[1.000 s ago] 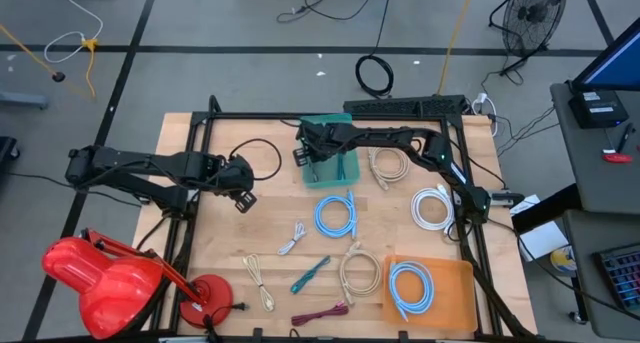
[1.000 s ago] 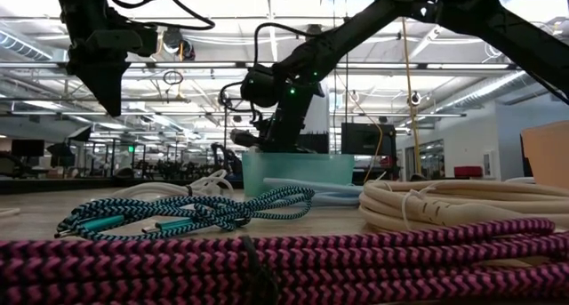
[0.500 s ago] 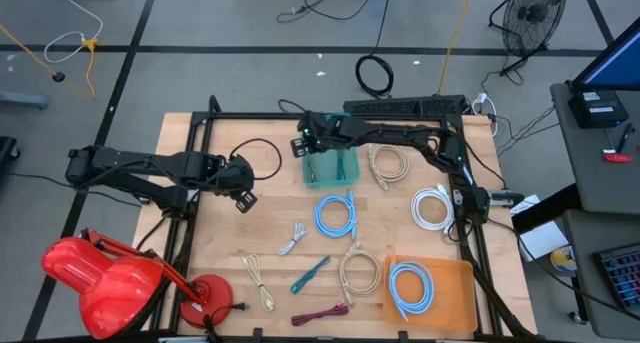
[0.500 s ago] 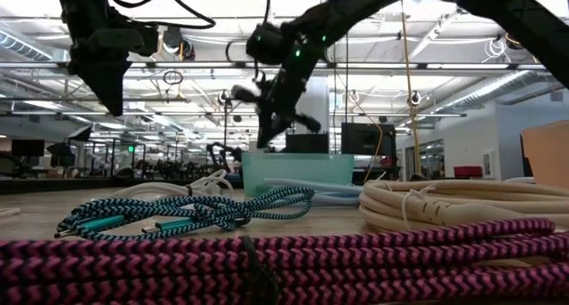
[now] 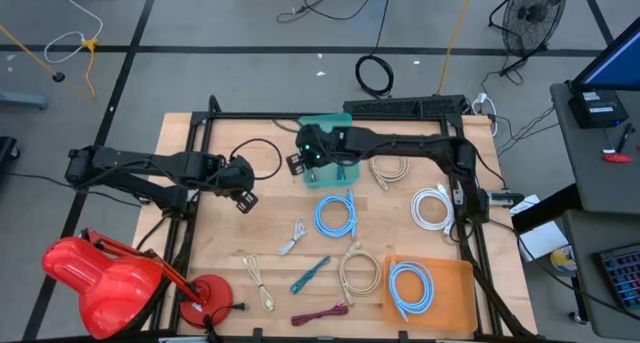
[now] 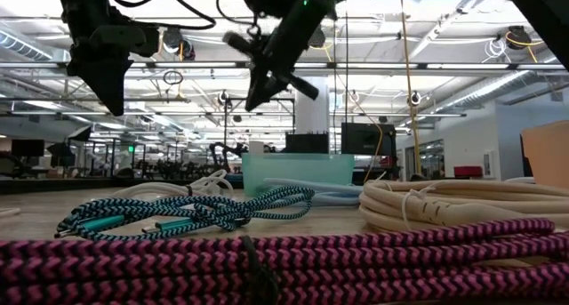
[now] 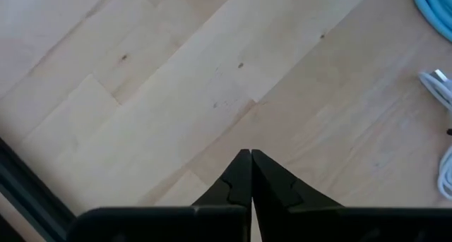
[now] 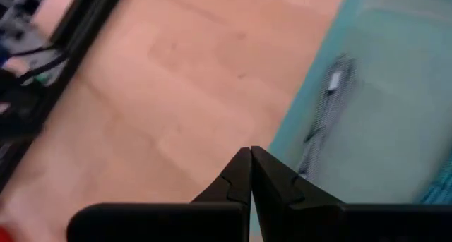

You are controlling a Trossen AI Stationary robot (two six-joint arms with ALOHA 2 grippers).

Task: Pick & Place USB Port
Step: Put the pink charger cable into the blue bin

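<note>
A teal bin (image 5: 345, 169) stands at the back middle of the table, and in the right wrist view a grey braided cable with a USB plug (image 8: 327, 106) lies inside the bin (image 8: 395, 129). My right gripper (image 5: 297, 161) hangs shut and holding nothing over the bin's left edge; in the low view the right gripper (image 6: 252, 93) is well above the bin (image 6: 298, 172). My left gripper (image 5: 243, 196) waits shut over bare wood at the left, high in the low view (image 6: 114, 105).
Loose cables lie on the table: a blue coil (image 5: 335, 215), a white coil (image 5: 432, 208), a beige coil (image 5: 387, 168), a teal cable (image 5: 310, 273) and a magenta one (image 5: 320, 313). An orange tray (image 5: 455, 273) holds another blue coil. A red lamp (image 5: 110, 278) sits front left.
My right gripper has risen out of the teal bin and shifted toward its left edge. The left arm has stayed still.
</note>
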